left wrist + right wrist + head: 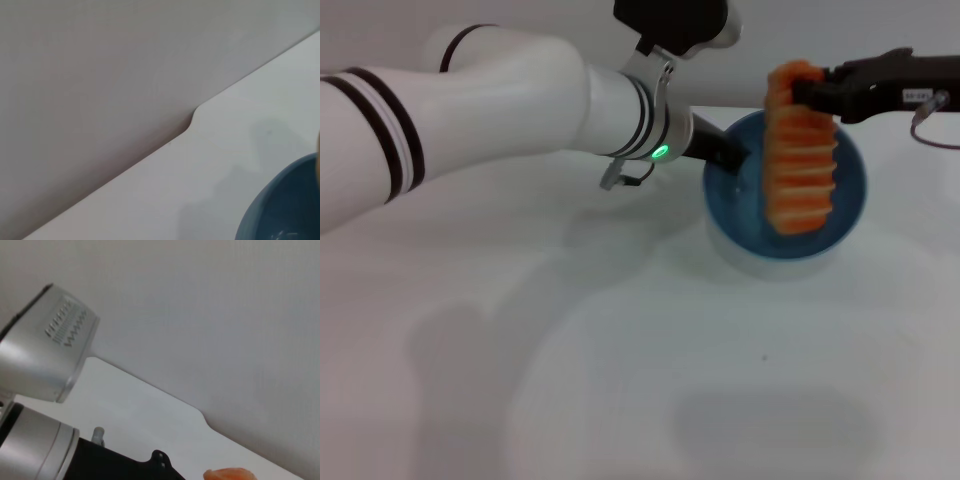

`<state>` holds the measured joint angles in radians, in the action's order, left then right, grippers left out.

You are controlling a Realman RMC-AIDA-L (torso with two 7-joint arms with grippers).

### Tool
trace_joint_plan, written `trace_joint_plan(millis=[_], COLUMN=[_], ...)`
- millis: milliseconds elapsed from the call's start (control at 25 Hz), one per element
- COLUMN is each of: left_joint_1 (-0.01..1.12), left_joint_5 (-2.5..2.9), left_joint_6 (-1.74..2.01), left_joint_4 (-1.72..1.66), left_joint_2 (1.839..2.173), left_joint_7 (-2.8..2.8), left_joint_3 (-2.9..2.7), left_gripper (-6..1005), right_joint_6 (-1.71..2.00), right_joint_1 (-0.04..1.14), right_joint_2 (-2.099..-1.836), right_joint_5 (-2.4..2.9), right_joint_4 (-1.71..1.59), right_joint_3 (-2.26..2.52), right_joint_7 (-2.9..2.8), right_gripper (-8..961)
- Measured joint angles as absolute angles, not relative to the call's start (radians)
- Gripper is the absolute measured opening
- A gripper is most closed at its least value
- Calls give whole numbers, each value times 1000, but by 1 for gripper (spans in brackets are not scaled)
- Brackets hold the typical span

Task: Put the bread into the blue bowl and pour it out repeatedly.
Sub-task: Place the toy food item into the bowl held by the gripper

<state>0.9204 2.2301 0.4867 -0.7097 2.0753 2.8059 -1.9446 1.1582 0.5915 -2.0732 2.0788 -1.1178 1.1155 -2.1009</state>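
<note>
Holding: the right gripper (800, 88) comes in from the far right, jaws clamped on the top end of the bread (800, 150).
Bread: hanging nearly upright, ridged side to the camera, lower end over the inside of the blue bowl (850, 190) and probably not resting in it yet.
Bowl: on the white table (620, 380), tipped a little toward the camera.
Left gripper (732, 157): at the bowl's left rim; whether its fingers grip it I cannot tell.
Doing it well: lower until the loaf's end nears the bottom, then release, so it lies down without knocking the rim.
</note>
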Motion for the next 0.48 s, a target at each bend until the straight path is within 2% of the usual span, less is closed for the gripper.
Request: trace_joint_plan(millis=[440,480], left_joint_1=[919,917], left_joint_5=[2213,2212], left_joint_6=[474,472], left_joint_4=[-701,-701], left_joint_2=[2074,2074], left_joint_7=[2803,2803], left_joint_3=[-1946,-1946], left_gripper=[-2,-2], right_joint_6=[1112,1109], right_joint_1=[594,592], right_joint_2=[-2069,-2071], right_joint_5=[1985,1982], right_joint_4=[-1011,-1010], right_joint_3=[1114,1113], right_joint_7=[-2056,-2056], right_gripper=[196,227])
